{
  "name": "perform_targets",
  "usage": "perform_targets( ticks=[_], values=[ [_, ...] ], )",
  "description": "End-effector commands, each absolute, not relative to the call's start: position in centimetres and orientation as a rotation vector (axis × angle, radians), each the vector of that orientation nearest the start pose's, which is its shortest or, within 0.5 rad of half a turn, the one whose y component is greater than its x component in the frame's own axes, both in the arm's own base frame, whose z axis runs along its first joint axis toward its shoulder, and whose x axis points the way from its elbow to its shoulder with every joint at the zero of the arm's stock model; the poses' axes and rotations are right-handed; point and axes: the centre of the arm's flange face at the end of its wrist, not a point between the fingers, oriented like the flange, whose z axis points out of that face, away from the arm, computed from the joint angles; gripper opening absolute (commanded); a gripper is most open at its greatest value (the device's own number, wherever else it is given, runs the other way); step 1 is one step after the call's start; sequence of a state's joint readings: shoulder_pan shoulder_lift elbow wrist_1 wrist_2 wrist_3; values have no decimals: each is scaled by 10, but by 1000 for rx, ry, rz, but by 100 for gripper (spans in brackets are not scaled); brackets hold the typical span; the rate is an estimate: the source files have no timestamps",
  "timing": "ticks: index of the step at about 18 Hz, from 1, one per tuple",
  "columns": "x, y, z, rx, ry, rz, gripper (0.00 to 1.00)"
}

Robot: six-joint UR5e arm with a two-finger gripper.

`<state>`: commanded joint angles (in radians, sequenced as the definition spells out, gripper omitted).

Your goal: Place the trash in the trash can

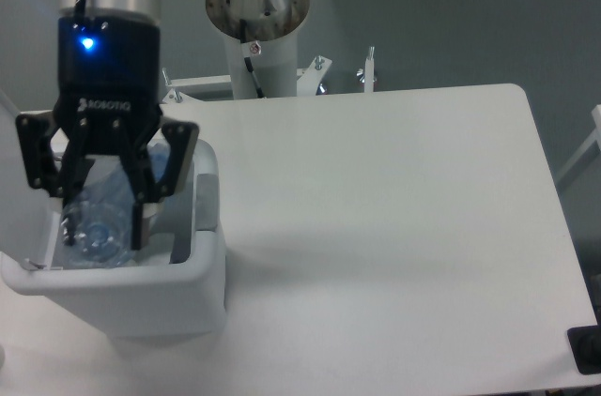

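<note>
Clear plastic bottle (99, 222) hanging end-down inside the open top of the trash can (202, 293), pinched between the black fingers (141, 213) of the gripper (101, 227), base end facing up toward the camera. Jaws closed against the bottle's sides, fingers angled inward from the wider black knuckles. Blue light glowing on the gripper's black body, silver wrist cylinder above it. White boxy can at the near left of the white table (394, 227), grey tab (205, 204) on its right rim, just right of the gripper. Interior of the can mostly hidden behind gripper and bottle, so no wrapper to be made out. Round silver robot base (258, 7) at the far edge of the table, some metal brackets (366, 72) beside it to the right.
</note>
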<state>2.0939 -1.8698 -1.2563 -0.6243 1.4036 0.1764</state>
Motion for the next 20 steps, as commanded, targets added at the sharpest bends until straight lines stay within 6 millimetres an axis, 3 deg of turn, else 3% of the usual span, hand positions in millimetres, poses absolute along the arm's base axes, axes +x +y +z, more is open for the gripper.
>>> perform_targets(
  ticks=[4,5,7,11,12,13,15,16,18,20],
  values=[
    [-178,651,548,-2254,-267,164,57],
    [-177,651,537,-2274,-272,154,65],
    [-176,650,524,-2298,-275,148,100],
    [-175,642,533,-2292,-279,162,100],
    [-183,638,536,-2288,-294,172,100],
    [-200,630,540,-2281,-329,201,100],
    [-272,586,565,-2234,-483,334,100],
    [-304,568,566,-2227,-556,389,100],
    [-369,528,558,-2222,-707,488,100],
    [-406,500,536,-2290,-714,580,100]
  ],
)
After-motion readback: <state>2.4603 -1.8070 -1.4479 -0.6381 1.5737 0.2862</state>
